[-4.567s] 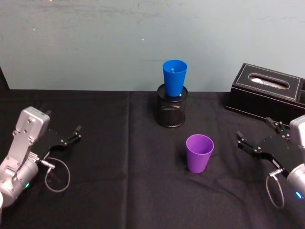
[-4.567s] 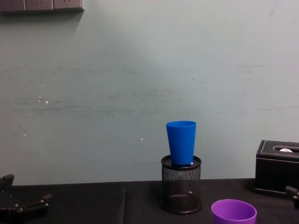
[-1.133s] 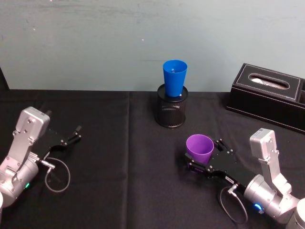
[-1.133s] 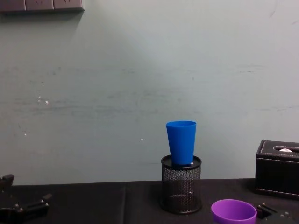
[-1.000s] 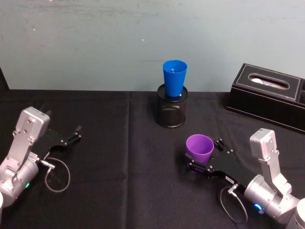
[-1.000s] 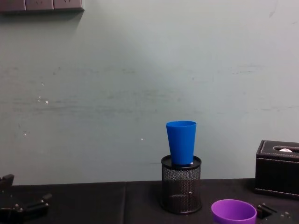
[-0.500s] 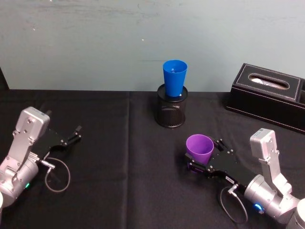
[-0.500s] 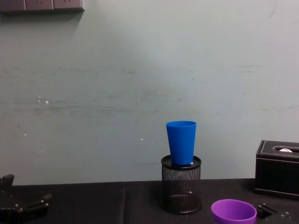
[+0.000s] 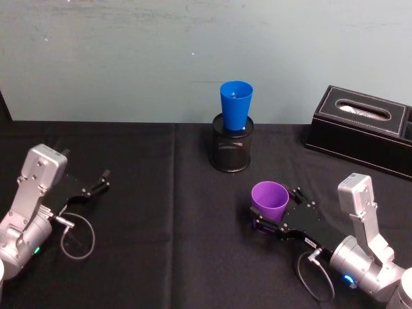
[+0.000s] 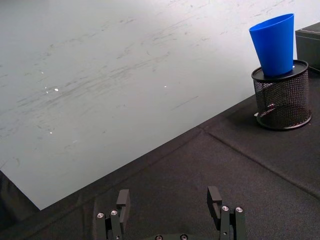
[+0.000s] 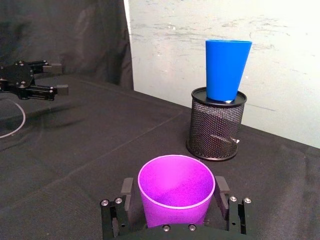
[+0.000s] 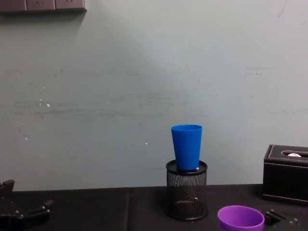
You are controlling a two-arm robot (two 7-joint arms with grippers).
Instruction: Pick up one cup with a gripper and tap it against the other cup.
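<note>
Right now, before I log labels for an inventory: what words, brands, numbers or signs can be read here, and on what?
None can be read.
The purple plastic tumbler, the blue plastic tumbler, the black mesh pen holder, the black tissue box and the black tablecloth carry no visible text.
The grey plates high on the wall show no legible marks.
</note>
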